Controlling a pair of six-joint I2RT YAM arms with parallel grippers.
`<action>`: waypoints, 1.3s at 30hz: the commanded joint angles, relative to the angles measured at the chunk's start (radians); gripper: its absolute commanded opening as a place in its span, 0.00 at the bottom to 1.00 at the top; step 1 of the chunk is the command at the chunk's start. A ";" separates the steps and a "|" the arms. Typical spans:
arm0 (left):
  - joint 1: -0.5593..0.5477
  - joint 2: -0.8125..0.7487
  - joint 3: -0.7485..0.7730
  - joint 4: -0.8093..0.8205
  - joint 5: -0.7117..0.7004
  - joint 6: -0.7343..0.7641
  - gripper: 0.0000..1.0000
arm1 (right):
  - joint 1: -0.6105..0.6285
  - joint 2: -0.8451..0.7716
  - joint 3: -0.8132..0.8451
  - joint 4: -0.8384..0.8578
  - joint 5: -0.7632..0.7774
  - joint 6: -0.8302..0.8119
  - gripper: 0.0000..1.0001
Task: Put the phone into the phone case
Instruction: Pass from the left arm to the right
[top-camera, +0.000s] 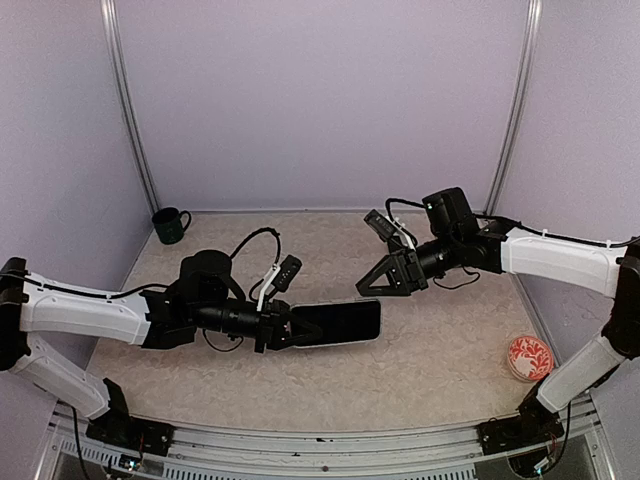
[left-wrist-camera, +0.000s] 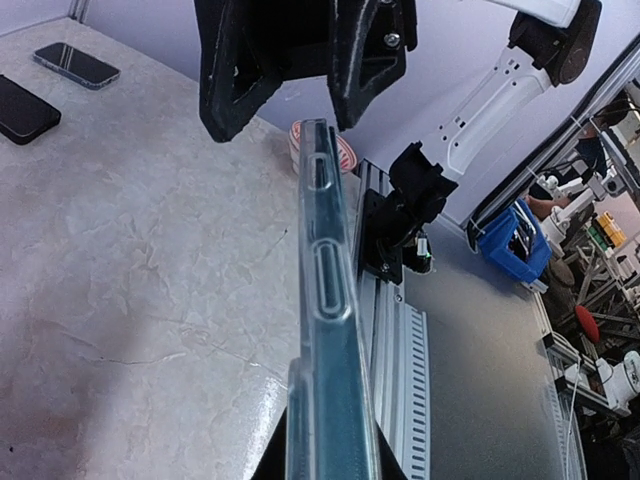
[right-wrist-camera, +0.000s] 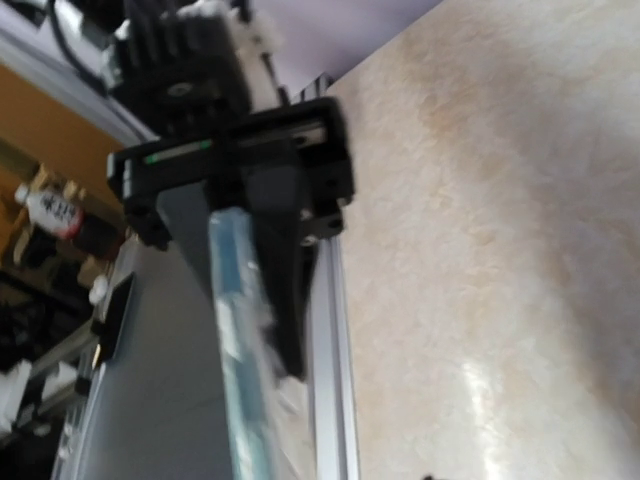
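Note:
My left gripper (top-camera: 283, 328) is shut on the near end of a clear phone case (top-camera: 337, 323) and holds it level above the table. The case's face looks dark, as if a phone lies in it. In the left wrist view the case (left-wrist-camera: 327, 300) runs edge-on away from my gripper (left-wrist-camera: 330, 468). My right gripper (top-camera: 380, 290) is open and hovers just above the case's far end. Its black fingers (left-wrist-camera: 235, 80) are near that end without touching it. The right wrist view is blurred and shows the case edge (right-wrist-camera: 238, 340), with no fingers of its own.
Two dark phones (left-wrist-camera: 75, 65) (left-wrist-camera: 20, 110) lie flat on the table far from the case. A green mug (top-camera: 170, 225) stands at the back left. A red-patterned dish (top-camera: 528, 357) sits at the front right. A metal rail (top-camera: 330, 445) runs along the front edge.

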 joint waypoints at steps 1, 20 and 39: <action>-0.014 -0.046 0.053 -0.069 -0.023 0.096 0.00 | 0.071 0.011 0.062 -0.098 0.030 -0.121 0.41; -0.047 -0.070 0.080 -0.170 -0.053 0.148 0.00 | 0.257 0.096 0.161 -0.218 0.351 -0.313 0.42; -0.041 -0.116 0.061 -0.173 -0.145 0.144 0.29 | 0.263 0.090 0.169 -0.255 0.231 -0.332 0.00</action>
